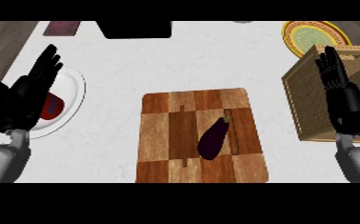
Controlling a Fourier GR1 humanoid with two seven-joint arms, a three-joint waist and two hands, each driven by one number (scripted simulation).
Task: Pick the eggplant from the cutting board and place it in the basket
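Eggplant: I see it lying on the cutting board, lower centre.
Basket: right edge of frame.
Left hand: fingers straight, holding nothing.
Right hand: fingers straight, holding nothing, over basket.

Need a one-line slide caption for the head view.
Eggplant lies on the cutting board; both open hands, left and right, rest at the sides, basket under the right.

Your white marbled counter, checkered wooden cutting board at its near edge, woven square basket at the right edge, white round plate at the left edge, yellow-rimmed plate in the far right corner.
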